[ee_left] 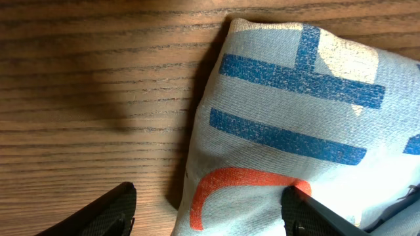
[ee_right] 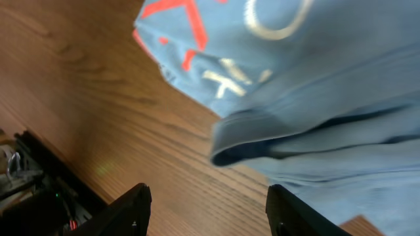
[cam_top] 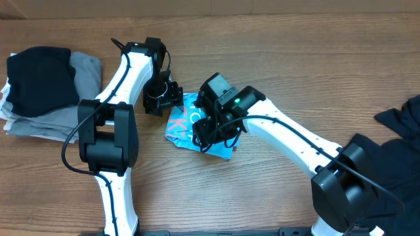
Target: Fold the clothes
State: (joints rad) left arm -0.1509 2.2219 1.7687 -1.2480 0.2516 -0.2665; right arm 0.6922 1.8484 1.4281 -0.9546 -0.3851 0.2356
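**Shirt bunched up, both pincers loose at its edges**

Folding has not begun yet for the sky-blue T-shirt (cam_top: 178,124). It lies as a small, thick bunch on the wooden table (cam_top: 282,59), print uppermost.

The left gripper (cam_top: 161,98) hangs at the shirt's far-left corner with its jaws wide. In its wrist view one finger is over bare wood off the shirt's edge and the other over the printed fabric, and nothing is pinched.

The right gripper (cam_top: 209,134) sits over the shirt's near-right part. Its wrist view shows the jaws apart with only wood between them and a rolled hem just beyond, so it holds nothing either.

Well left of the shirt is a stack of folded black and grey garments (cam_top: 39,88). Well right of it lies a loose dark garment (cam_top: 400,121).

The step in hand seems to be taking hold of the bunched shirt to spread it out. The next move likely calls for gripping that hem and pulling the shirt open. For the pull, the grip should not go through all layers, so the shirt can open.
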